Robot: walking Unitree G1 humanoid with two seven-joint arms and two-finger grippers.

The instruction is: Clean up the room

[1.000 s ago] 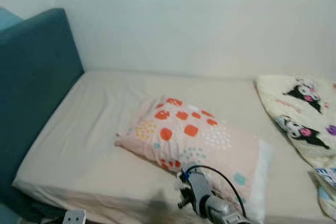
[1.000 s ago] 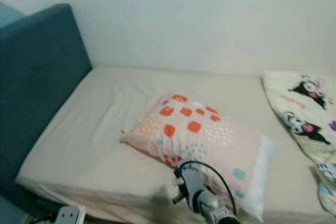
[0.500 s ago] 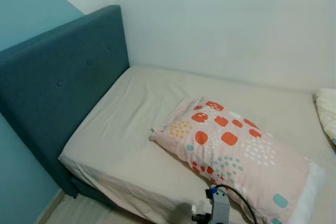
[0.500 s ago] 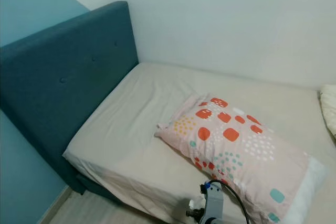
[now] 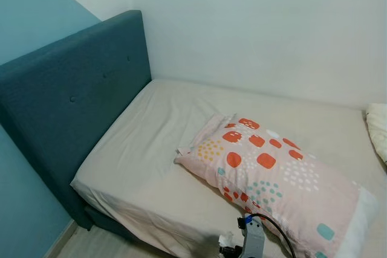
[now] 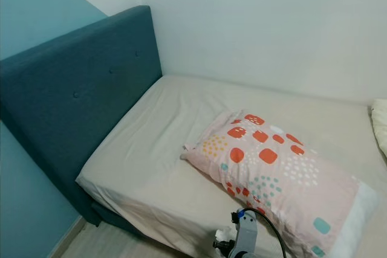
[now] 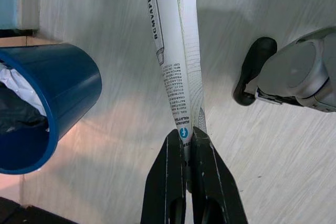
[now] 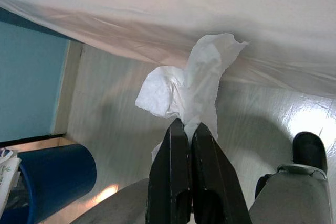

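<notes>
Bedroom corner: a bed with a beige sheet stands against a white wall, with a dark teal padded headboard on the robot's left and a lighter teal wall behind that. One pillow, pale pink with orange, white and teal spots, lies at an angle on the mattress, away from the headboard and nearer the front edge. At the far right a bit of cream bedding just shows. Pale wood-look floor runs under the bed's edge.

Low in front of the bed, the right gripper has its black fingers pinched together on a crumpled white tissue, which sticks out past the fingertips, just below the overhanging sheet. The right wrist, with a black cable looping off it, sits in front of the pillow's near edge.

The left gripper hangs over the floor, fingers clamped on a long, flat white wrapper with small print on it. A blue bin with a dark liner stands nearby on the floor, and one of the robot's feet is beside the wrapper.
</notes>
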